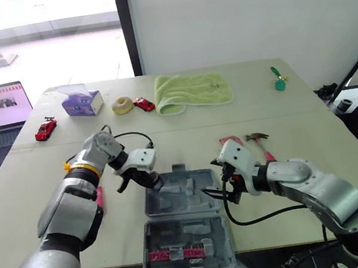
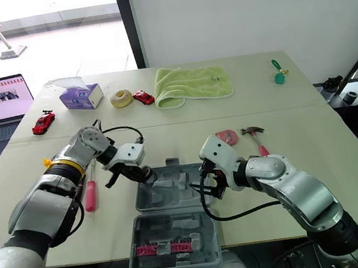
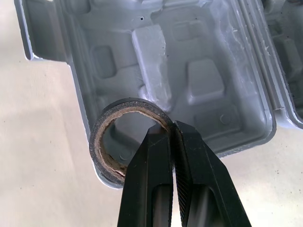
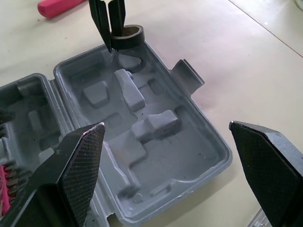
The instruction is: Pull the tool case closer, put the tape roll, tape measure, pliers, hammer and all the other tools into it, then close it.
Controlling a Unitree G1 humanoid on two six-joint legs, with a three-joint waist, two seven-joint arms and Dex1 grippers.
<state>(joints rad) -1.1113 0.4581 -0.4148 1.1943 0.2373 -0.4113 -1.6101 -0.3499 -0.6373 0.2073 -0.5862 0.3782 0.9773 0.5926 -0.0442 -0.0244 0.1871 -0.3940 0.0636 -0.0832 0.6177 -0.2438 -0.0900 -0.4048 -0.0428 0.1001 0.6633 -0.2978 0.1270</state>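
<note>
While the tape roll (image 3: 127, 103) hangs over the far left corner of the open tool case (image 1: 193, 191), pinched in the left gripper's (image 3: 171, 126) jaws, the right gripper (image 4: 166, 127) holds its jaws spread at the case's right edge. The case sits near the front of a beige table (image 1: 282, 114). A green towel (image 1: 193, 91) lies at the far side, before a white wall (image 1: 249, 12).

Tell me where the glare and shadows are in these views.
Left eye view: the floor beyond the table glares white. Right wrist view: ridges inside the tool case cast soft shadows. Left wrist view: the tape roll is shaded inside.
</note>
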